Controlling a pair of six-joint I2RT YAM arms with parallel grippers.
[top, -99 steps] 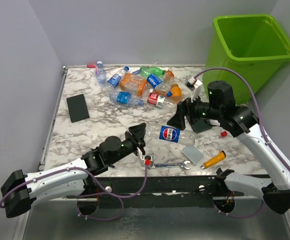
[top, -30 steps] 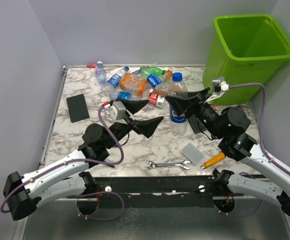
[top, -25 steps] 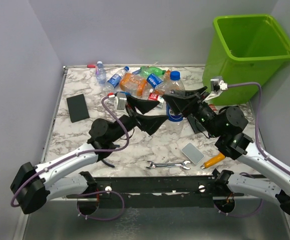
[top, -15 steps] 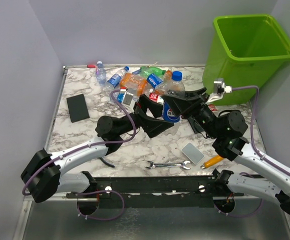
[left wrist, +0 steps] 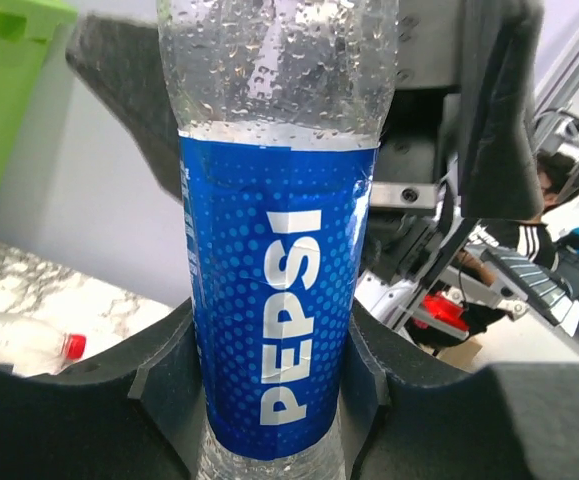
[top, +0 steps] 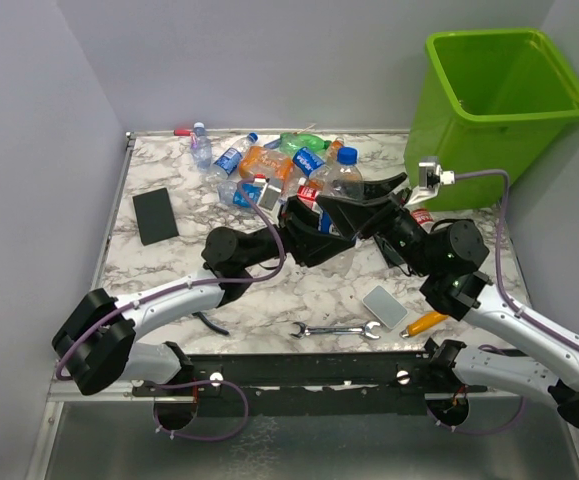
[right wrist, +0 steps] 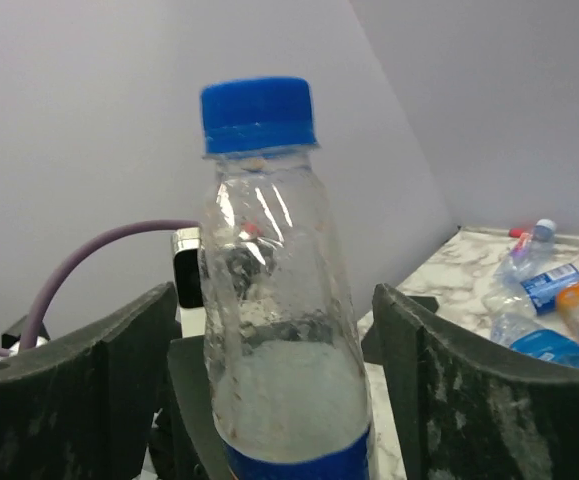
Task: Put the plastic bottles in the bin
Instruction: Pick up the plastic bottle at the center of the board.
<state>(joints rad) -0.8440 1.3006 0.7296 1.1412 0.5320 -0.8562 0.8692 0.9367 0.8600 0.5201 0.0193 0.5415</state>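
Pepsi bottle point(left wrist: 274, 300) is hanging upright over the middle of the counter point(top: 169, 270), the left gripper point(left wrist: 274, 420) grasping its label, the right gripper point(right wrist: 279, 400) standing released around its neck. The other bottles point(top: 279, 165) are lying along the far edge; the bin point(top: 447, 140), beyond the far right corner, is showing none inside.

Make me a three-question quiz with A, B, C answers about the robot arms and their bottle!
1. Where is the lime-green bin? A) by the table's far right corner B) in the table's middle C) by its far left corner
2. What colour is the Pepsi bottle's cap? A) red B) green C) blue
3. How is the right gripper? A) clamped on the bottle B) open around the bottle C) shut on nothing
Answers: A, it stands past the far right corner. C, the right wrist view shows a blue cap. B, gaps show on both sides of the bottle; the left gripper clamps its label.
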